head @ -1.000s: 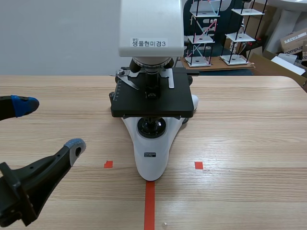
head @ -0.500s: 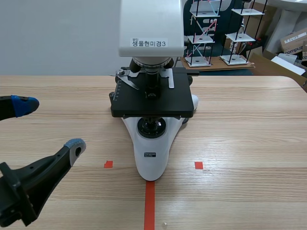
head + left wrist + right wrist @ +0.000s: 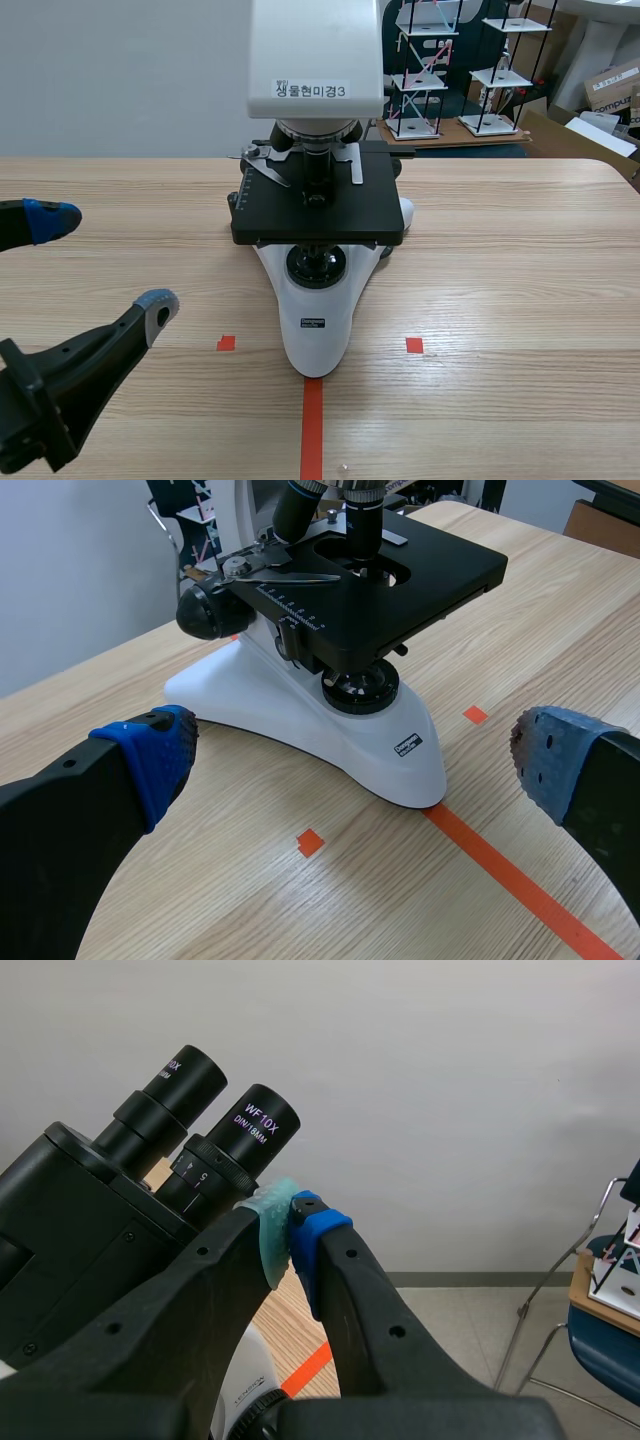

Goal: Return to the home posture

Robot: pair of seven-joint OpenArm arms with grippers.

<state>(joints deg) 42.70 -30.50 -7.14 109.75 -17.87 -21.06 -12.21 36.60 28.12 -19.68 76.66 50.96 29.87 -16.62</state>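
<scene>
While left pincer (image 3: 103,262) hangs wide open, empty, near left edge of the pale wooden surface (image 3: 500,290), right pincer (image 3: 291,1232) sits closed on nothing beside black eyepieces (image 3: 245,1125) of the white-and-black microscope (image 3: 320,300). Retreat judged unfinished; next: back it clear.

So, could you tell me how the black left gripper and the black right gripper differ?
The left gripper is open, blue pads wide apart; the right gripper is shut on nothing. The left gripper sits low over the wooden table, facing the white-and-black microscope; the right gripper sits high beside its black eyepieces. Both are empty.
</scene>
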